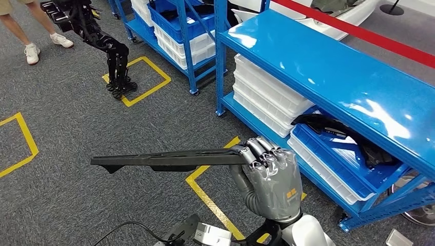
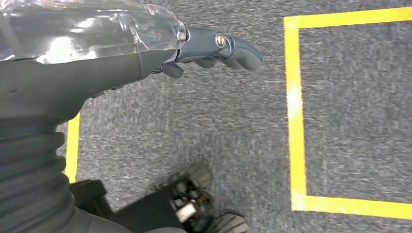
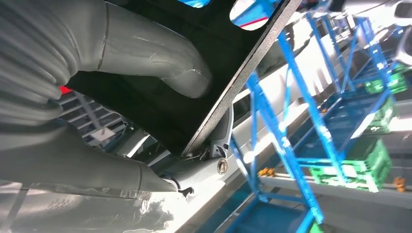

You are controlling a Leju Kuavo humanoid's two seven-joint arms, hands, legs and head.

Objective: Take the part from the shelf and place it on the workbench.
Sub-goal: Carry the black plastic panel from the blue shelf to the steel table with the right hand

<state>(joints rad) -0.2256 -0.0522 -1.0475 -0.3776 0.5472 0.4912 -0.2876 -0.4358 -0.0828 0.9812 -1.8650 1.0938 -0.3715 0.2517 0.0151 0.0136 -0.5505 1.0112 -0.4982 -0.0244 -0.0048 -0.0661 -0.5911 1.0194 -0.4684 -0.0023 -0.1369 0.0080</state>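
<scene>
My right hand (image 1: 270,173) grips one end of a long, flat black part (image 1: 164,160), which sticks out level to the left above the grey carpet. In the right wrist view the thumb (image 3: 150,58) presses on the part's dark face (image 3: 160,114), and light grey fingers (image 3: 216,145) clamp it from the other side. More black parts (image 1: 338,130) lie in a blue bin (image 1: 328,154) on the lower level of the blue shelf (image 1: 333,66), just right of my hand. My left hand (image 2: 97,73) hangs over the carpet, fingers (image 2: 218,46) loosely apart and holding nothing.
White bins (image 1: 261,92) are stacked under the blue shelf. A second blue rack (image 1: 174,31) stands further back. A black jointed device (image 1: 110,51) stands on a yellow floor square, with a person's legs (image 1: 31,31) at the far left. Yellow tape lines (image 1: 205,195) cross the carpet.
</scene>
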